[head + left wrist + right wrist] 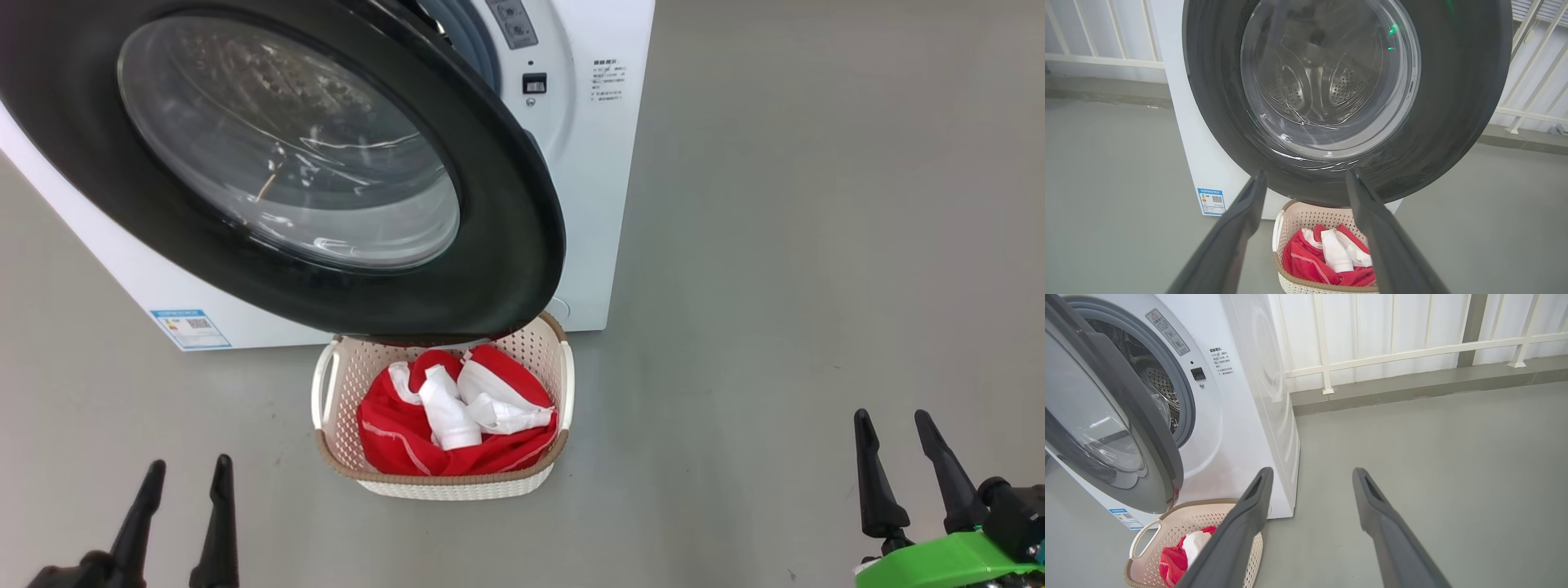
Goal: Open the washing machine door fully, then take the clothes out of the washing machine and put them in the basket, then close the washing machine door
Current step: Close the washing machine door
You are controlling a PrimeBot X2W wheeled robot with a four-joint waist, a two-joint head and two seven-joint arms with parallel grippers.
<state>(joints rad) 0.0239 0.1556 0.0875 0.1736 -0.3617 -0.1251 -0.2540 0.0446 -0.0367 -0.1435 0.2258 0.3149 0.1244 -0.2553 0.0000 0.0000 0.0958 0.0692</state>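
Grey floor (816,245), white railing (1412,351) behind the washer (596,204), nothing fancy. Clothes (408,441) are piled in the basket (457,486), which sits on the floor right under the swung-open door (506,204), and what I can see of the drum (1159,381) looks empty. So I'd say unloading's done and only shutting the door is left. Left fingers (219,506) and right fingers (878,482) are both spread wide, holding nothing, well apart from the basket

A smooth grey floor (816,245) is lying evenly lit, faintly scuffed. At its far edge a low grey kerb (1412,390) is carrying a white railing (1400,355), with pale panelling (1372,318) showing behind.
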